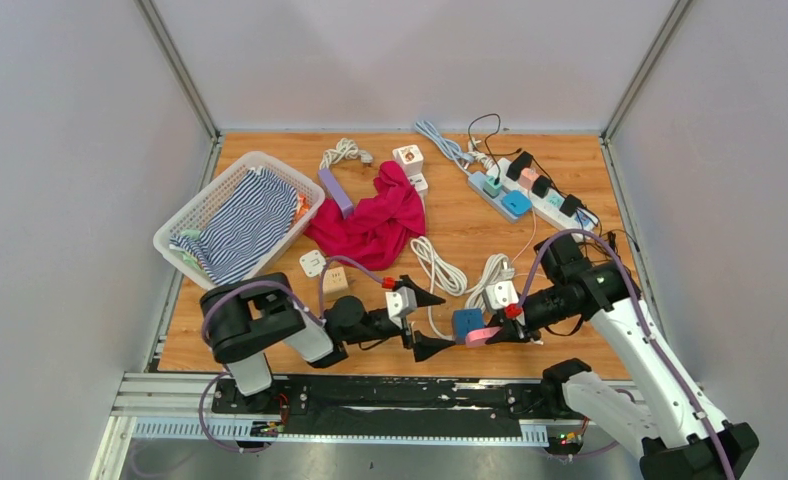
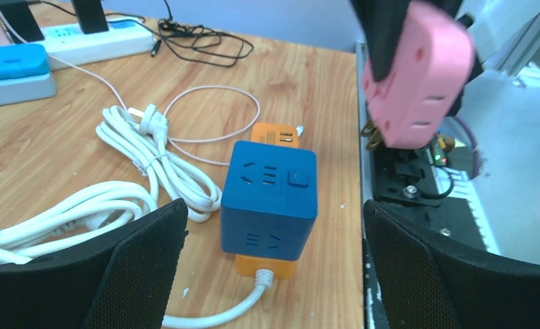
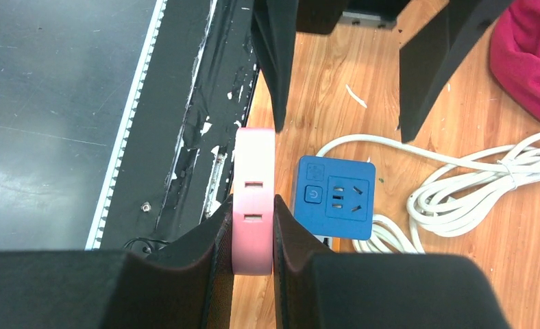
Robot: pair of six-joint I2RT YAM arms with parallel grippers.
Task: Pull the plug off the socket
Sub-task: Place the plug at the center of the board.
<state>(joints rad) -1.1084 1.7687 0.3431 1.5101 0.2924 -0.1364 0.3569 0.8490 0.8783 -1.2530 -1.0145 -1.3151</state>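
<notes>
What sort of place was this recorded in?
Probably a robot lab test cell, not a home: a wooden tabletop walled by plain grey panels, a metal mounting rail along its near edge, and staged power strips.

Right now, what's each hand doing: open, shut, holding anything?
Left hand: open, holding nothing.
Right hand: shut on the pink plug, which is out of the blue socket.
</notes>
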